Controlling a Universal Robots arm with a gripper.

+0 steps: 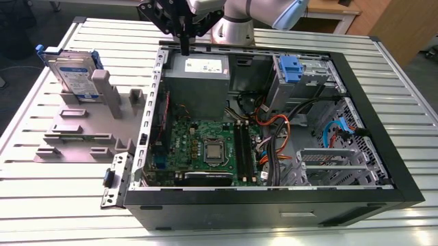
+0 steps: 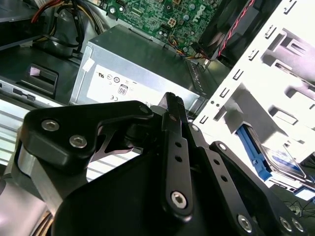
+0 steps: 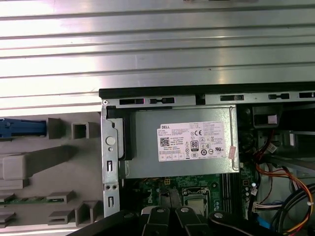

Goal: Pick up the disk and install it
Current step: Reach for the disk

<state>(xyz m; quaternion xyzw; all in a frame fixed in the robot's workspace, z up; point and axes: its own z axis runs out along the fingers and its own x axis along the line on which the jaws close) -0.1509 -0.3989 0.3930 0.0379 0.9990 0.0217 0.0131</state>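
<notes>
The disk [image 1: 72, 76] stands upright on its edge in a grey plastic fixture [image 1: 75, 130], near the bench [image 1: 55, 218] edge on the exterior view's left and toward the far corner on that side. Its white-and-blue label faces outward and its blue frame runs round the sides. In the first wrist view the frame's top edge shows as a blue bar [image 3: 22, 128] beside the fixture's grey posts. An open computer case [image 1: 274, 211] lies on its side across the middle of the bench, just beside the fixture and apart from the disk. The gripper [image 1: 184, 50] hangs from the arm [image 1: 239, 20] over the far end of the case, well apart from the disk. It points straight down at the corner of the grey metal box with a white sticker [image 1: 198, 77] that lies nearest the fixture. Its jaws are closed together with nothing between them, as the second wrist view shows where the black fingers [image 2: 173, 129] meet above that box [image 2: 147, 69]. Whether the tips touch the box or the case rim cannot be told. Inside the case the green board [image 1: 205, 146] lies nearer the front. A grey metal cage with a blue tab [image 1: 291, 72] sits at the far end, toward the exterior view's right.
</notes>
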